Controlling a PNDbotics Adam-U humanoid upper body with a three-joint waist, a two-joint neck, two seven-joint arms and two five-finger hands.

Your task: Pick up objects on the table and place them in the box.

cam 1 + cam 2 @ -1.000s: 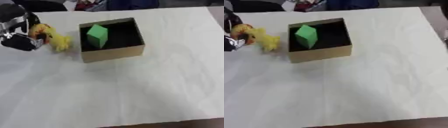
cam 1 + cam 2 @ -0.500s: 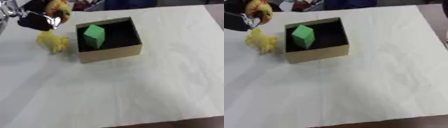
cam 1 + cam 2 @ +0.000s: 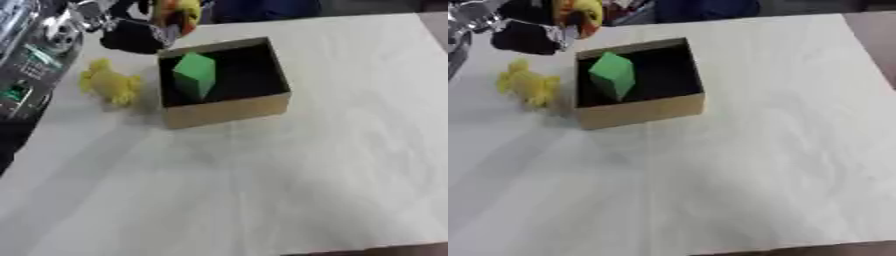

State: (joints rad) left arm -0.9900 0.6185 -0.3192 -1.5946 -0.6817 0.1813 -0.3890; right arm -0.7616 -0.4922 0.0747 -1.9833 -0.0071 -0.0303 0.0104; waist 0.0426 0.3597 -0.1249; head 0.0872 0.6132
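White table (image 3: 289,190), near; cardboard box (image 3: 229,107) holding green block (image 3: 194,75), tilted; yellow toy (image 3: 110,86) on table just left of box; left hand (image 3: 531,35), far, raised, fingers curled round yellow-orange toy (image 3: 579,12).

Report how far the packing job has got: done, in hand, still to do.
Done: a green block already lies inside the box. In hand: the left hand holds a yellow-and-orange object raised near the box's far left corner, not yet over the opening. Left: a yellow toy lies on the table beside the box's left wall. The right hand is out of view.
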